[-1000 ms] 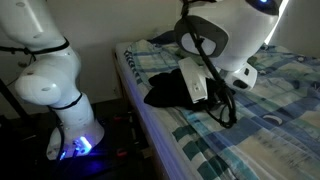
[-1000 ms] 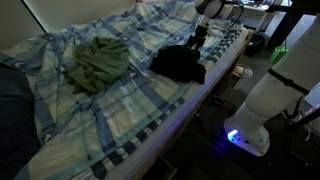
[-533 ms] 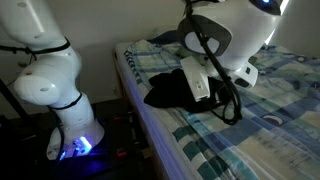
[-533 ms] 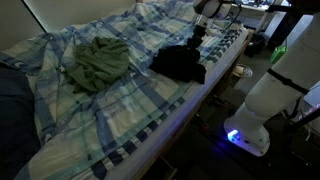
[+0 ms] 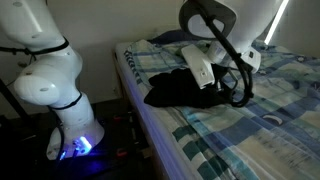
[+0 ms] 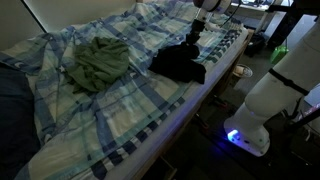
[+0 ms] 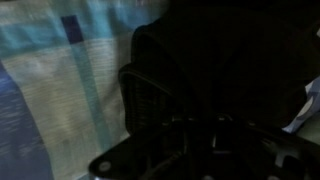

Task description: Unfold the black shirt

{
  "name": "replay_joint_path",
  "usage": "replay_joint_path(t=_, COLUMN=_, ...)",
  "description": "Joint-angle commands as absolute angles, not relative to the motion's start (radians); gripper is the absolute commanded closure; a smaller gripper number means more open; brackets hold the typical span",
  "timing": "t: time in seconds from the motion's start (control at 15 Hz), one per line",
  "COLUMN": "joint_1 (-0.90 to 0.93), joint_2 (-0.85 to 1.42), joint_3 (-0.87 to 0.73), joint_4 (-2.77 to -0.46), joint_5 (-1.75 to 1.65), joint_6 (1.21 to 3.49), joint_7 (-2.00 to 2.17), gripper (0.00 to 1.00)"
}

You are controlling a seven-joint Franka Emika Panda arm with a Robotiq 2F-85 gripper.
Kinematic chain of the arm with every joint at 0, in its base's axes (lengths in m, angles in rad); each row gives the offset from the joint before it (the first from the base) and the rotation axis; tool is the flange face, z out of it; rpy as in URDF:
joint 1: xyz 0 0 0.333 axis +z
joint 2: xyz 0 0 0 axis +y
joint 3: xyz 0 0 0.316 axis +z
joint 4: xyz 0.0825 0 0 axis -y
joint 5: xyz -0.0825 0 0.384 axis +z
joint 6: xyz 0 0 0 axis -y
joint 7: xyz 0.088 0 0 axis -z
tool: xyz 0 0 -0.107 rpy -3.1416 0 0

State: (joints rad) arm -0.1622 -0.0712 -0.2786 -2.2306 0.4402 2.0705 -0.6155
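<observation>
The black shirt [image 6: 177, 64] lies bunched near the bed's edge, and it also shows as a dark heap [image 5: 168, 90] close to the robot's side. My gripper [image 6: 193, 43] stands over the shirt's far end. Its dark fingers merge with the cloth, which rises in a peak toward them. In an exterior view the white hand hides most of my gripper [image 5: 192, 84], whose fingers sit down in the black fabric. In the wrist view my gripper [image 7: 200, 132] is very dark, with black shirt [image 7: 190, 70] cloth at the shut jaws.
An olive-green garment [image 6: 98, 62] lies crumpled further along the blue-and-white plaid bedsheet [image 6: 150, 110], which covers the whole bed [image 5: 260, 135]. The robot's white base [image 5: 58, 90] stands on the floor beside the bed edge, with a blue light [image 6: 234, 137] at its foot.
The jaws have closed on the shirt's cloth. The arm and hand have risen a little, and the shirt's end is drawn up toward the gripper.
</observation>
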Motion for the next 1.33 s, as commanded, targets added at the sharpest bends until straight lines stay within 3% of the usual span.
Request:
replay_joint_path(t=0.0, joint_1=-0.161, joint_2=-0.135, joint_3=-0.245, joint_4=-2.228, joint_5=0.403, joint_6=2.033, joint_7=-0.591, gripper=0.98)
replay_joint_path(t=0.67, joint_1=-0.036, joint_2=-0.329, joint_3=-0.101, joint_4=-2.312, joint_5=0.284, joint_6=2.09, joint_7=-0.527, gripper=0.98)
replay_joint_path(t=1.27, joint_1=0.127, joint_2=-0.441, joint_3=0.116, joint_4=-2.417, joint_5=0.215, joint_6=2.194, joint_7=-0.191, gripper=0.98)
